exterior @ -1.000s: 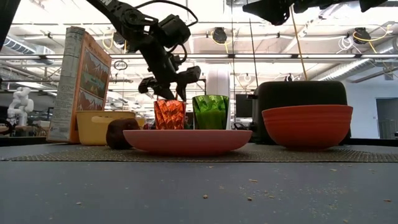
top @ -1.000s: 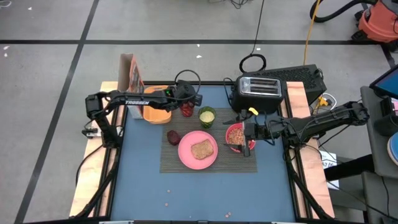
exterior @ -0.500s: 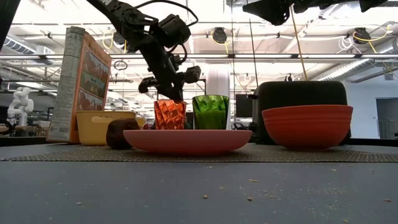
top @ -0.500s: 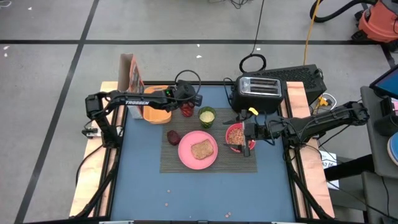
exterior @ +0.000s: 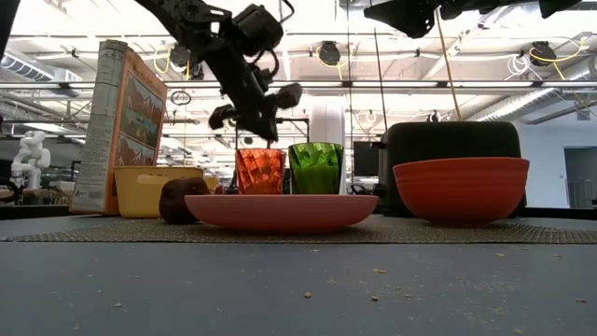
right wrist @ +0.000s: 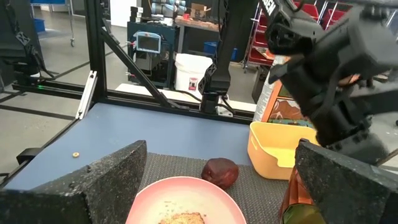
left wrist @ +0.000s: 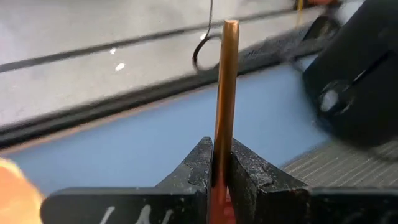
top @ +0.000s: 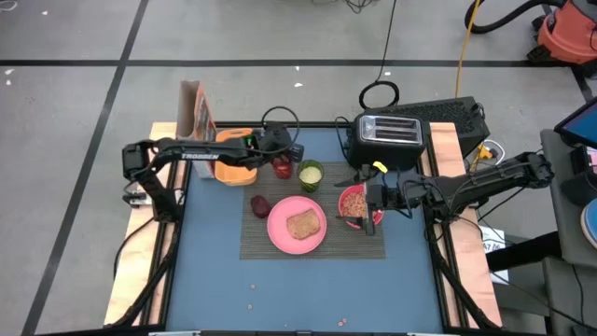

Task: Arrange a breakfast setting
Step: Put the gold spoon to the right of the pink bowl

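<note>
Pinching a utensil in the red tumbler (exterior: 259,171), the left gripper (exterior: 254,119) has its fingers clamped on the thin copper-coloured handle, as the left wrist view shows. The tumbler stands at the placemat's (top: 350,245) back edge, just beside the green cup (top: 310,173), behind the pink plate (top: 297,225) with the toast (top: 302,224). It looks a light, stiff, slick plastic, so a rim pinch would suit it but could slip. Compared with a second ago the fingers have closed and the tumbler has shifted slightly. The right gripper (top: 366,198) waits wide open over the bowl (top: 354,203)
</note>
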Robot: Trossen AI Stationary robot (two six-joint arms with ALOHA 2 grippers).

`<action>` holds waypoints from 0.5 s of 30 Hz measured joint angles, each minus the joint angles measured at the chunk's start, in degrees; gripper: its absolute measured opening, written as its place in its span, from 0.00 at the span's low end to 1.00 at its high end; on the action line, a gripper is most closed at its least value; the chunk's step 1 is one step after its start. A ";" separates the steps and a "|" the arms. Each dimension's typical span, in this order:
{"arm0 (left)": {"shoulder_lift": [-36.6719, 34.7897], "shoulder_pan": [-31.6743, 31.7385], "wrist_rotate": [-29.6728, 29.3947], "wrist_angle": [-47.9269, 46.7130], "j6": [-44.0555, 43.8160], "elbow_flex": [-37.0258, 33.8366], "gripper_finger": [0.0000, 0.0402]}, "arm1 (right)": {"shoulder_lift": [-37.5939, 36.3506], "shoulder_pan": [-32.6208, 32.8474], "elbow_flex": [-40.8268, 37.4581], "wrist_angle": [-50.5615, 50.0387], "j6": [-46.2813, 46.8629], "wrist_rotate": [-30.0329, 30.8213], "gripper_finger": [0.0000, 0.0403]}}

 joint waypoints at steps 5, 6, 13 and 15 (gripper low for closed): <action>-3.09 -0.53 -0.01 0.22 1.13 0.04 0.08 | 0.00 -0.01 0.00 -0.08 -0.01 0.00 0.98; -3.81 -0.59 -0.01 0.24 1.16 0.04 0.08 | 0.00 -0.01 0.00 -0.09 -0.01 0.00 0.98; -9.95 -1.64 1.26 0.22 4.03 0.04 0.08 | 0.00 -0.01 0.00 -0.11 -0.01 0.00 0.98; -11.46 -2.56 1.93 0.44 4.95 0.04 0.08 | 0.00 0.00 0.00 -0.12 -0.01 0.00 0.98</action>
